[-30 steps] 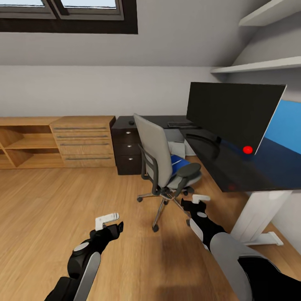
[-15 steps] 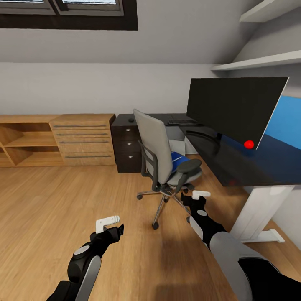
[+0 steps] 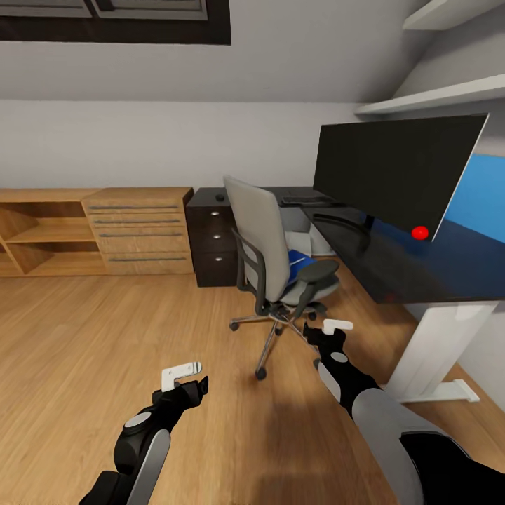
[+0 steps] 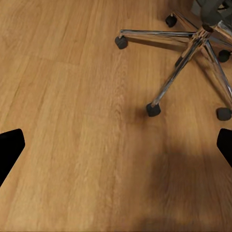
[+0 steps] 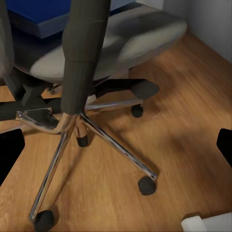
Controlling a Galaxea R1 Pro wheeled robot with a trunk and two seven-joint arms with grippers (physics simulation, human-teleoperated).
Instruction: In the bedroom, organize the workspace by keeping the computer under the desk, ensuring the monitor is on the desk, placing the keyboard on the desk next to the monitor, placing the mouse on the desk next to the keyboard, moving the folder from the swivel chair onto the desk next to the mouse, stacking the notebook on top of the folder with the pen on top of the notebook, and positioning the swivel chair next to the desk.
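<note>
Both arms reach forward and low over the wooden floor. The left claw hangs above bare boards, well apart from the swivel chair; in the left wrist view its two dark fingertips stand far from each other at the two sides of the picture, so it is wide and holds nothing. The right claw is just in front of the chair's chrome base, below the near armrest; its fingertips are also wide apart and it holds nothing.

The chair stands on the floor beside the desk, with its back turned toward the robot. The blue folder lies on the seat. The monitor stands upright on the black top near the front edge. Farther back on the desk lie the keyboard and, above the dark drawer unit, the small mouse.

To the left of the chair the floor is open up to the light wood drawer chest. At the right, the white pedestal leg stands near the right arm and leaves only a narrow way.
</note>
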